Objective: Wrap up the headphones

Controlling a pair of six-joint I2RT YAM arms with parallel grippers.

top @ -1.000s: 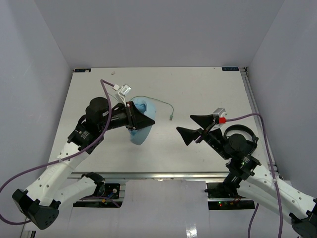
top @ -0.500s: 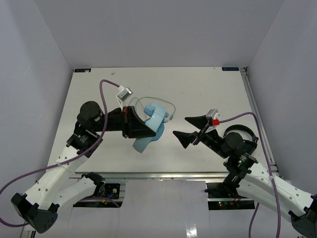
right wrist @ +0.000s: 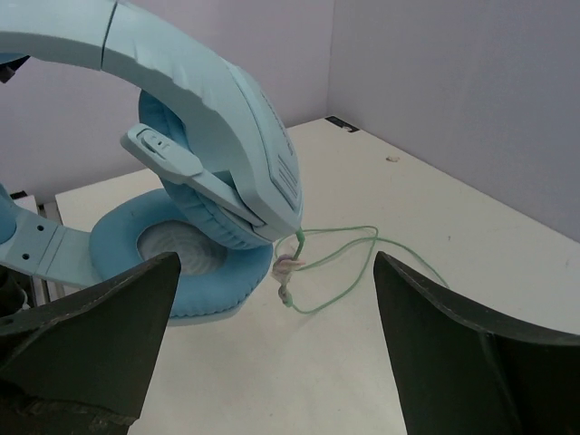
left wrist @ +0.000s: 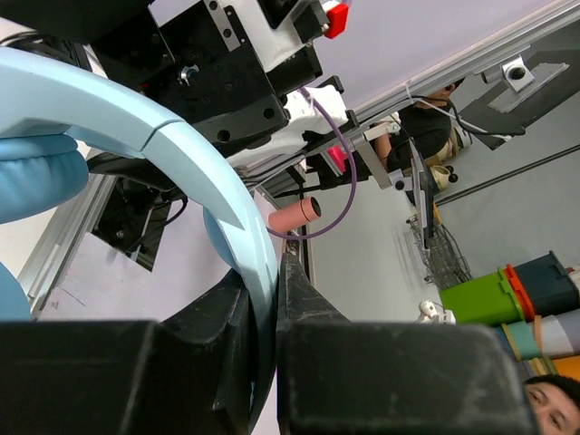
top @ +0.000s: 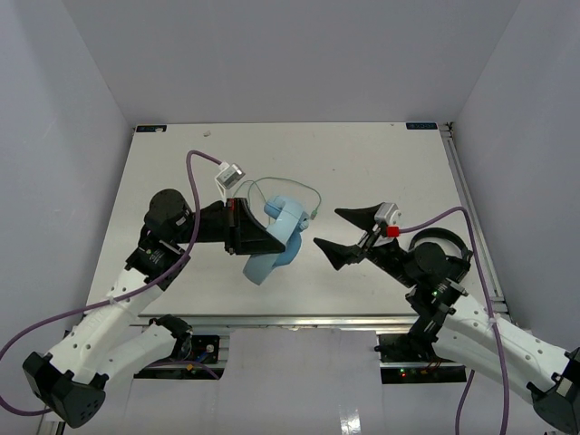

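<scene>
left gripper (top: 265, 237): closed tight on the headband (left wrist: 186, 136) of the headphones (top: 283, 222), one finger on each side of the band; in the left wrist view the band curves down into the jaws at bottom centre
right gripper (top: 343, 234): jaws spread wide, holding nothing; sits right of centre in the top view, pointing left at the headphones, apart from them
headphones: light blue, centre-left of the top view, gripped by the band and tilted; one earcup (top: 258, 265) lower and nearer the bottom of the frame, the other up by the cable exit
earcup pad (right wrist: 186, 249): round blue cushion, left of centre in the right wrist view; contact with the table cannot be told
cable (right wrist: 349, 272): thin, pale green, leaves the bottom of the upper cup and hangs in loose loops; in the top view it arcs above and right of the headphones, not wound round anything
plug end (right wrist: 286, 272): small pale piece dangling just under the cup, centre of the right wrist view, between the two open fingers in the frame but not touched by them
table (top: 381, 163): white, fills the middle of the top view
black headphones (top: 441, 241): right side of the table, partly hidden behind the right arm, well apart from the blue pair
left arm cable (top: 195, 168): purple, loops above the wrist at upper left
</scene>
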